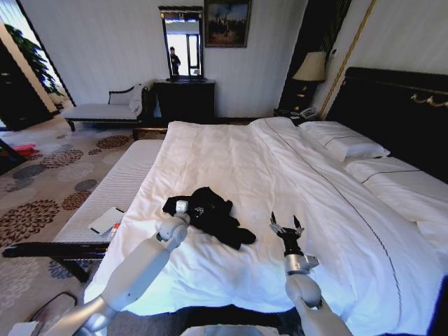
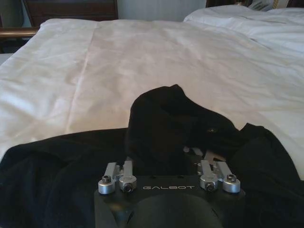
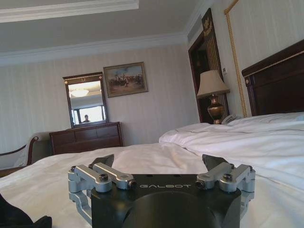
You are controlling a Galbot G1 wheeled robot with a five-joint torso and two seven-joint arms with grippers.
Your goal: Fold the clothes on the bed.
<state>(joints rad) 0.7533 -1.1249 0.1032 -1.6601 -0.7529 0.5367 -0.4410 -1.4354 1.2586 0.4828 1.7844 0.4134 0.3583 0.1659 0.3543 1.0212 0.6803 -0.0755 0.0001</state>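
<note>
The clothes (image 1: 213, 210) are one black garment lying crumpled near the front edge of the bed (image 1: 231, 154), on its white duvet. My left gripper (image 1: 183, 207) is at the garment's left end. In the left wrist view the left gripper (image 2: 164, 159) is buried in the clothes (image 2: 180, 118), half open and closing on a bunched hump of black cloth, with its tips hidden. My right gripper (image 1: 285, 227) rests low over bare duvet to the right of the garment, open and holding nothing. The right wrist view shows the right gripper (image 3: 160, 161) spread wide above the bed (image 3: 142, 156).
A pale padded bench (image 1: 119, 182) with a notebook (image 1: 106, 220) runs along the bed's left side. Pillows (image 1: 343, 143) and the dark headboard (image 1: 399, 112) lie at the right. A dresser with mirror (image 1: 184, 98), a chaise (image 1: 112, 108) and a lamp (image 1: 310, 70) stand at the far wall.
</note>
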